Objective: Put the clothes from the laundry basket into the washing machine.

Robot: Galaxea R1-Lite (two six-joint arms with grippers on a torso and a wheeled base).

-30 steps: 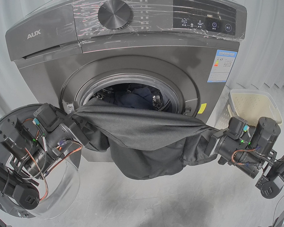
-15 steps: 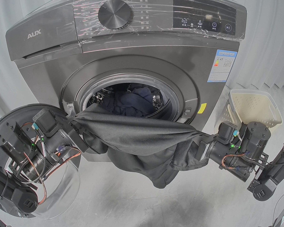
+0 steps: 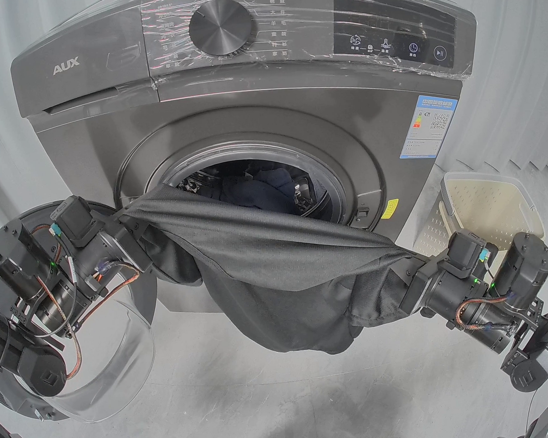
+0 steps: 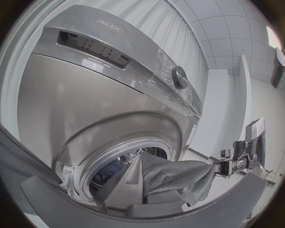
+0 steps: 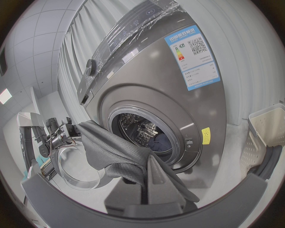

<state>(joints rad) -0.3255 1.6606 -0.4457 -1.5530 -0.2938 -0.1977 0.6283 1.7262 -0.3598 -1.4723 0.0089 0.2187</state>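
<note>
Dark grey garment [image 3: 269,253], fine mesh texture, stretched like hammock across front of washing machine [image 3: 251,118] opening, just outside drum. Left gripper [image 3: 131,221] clamped on left corner, right gripper [image 3: 408,264] pinched on right end, sitting lower. Middle sags in loose fold toward floor. Navy clothes [image 3: 264,190] inside drum. Laundry basket [image 3: 487,206] at right, beside machine.
</note>
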